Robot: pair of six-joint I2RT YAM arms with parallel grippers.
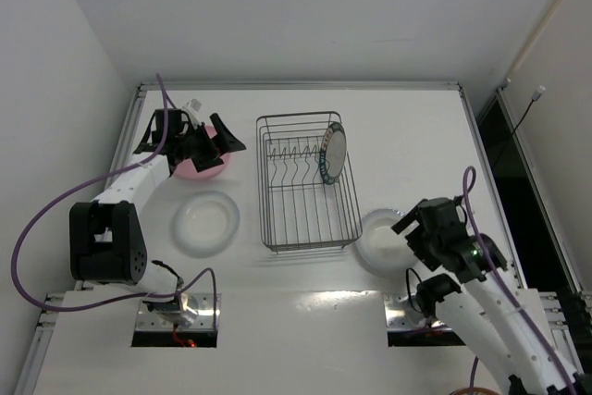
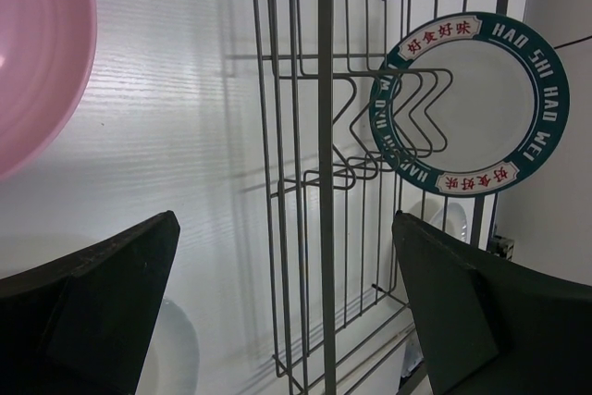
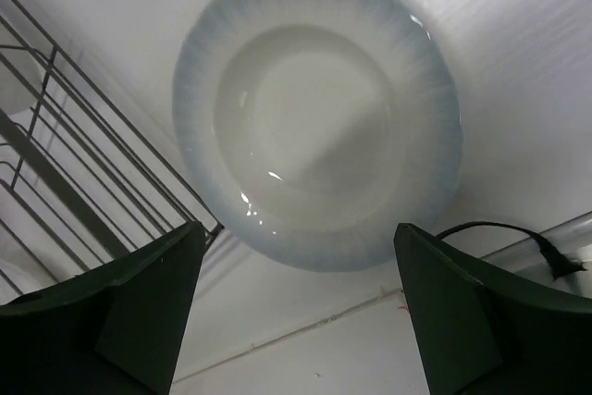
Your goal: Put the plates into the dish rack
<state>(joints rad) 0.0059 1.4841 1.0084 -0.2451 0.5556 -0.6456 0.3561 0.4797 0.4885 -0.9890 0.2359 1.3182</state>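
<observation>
The wire dish rack (image 1: 308,228) stands mid-table; the blue-rimmed plate (image 1: 333,154) stands upright in its far right part, also in the left wrist view (image 2: 481,104). The pink plate (image 1: 202,169) lies flat left of the rack, under my left gripper (image 1: 218,142), which is open and empty above it. A translucent white plate (image 1: 205,222) lies flat near left of the rack. Another white plate (image 1: 381,240) lies right of the rack, just ahead of my right gripper (image 1: 416,228), open and empty above its near edge; the plate fills the right wrist view (image 3: 314,117).
The rack's wire side (image 2: 324,182) stands close in front of the left gripper. A raised table rim (image 1: 296,87) runs along the far edge. A black cable (image 3: 509,233) lies near the right plate.
</observation>
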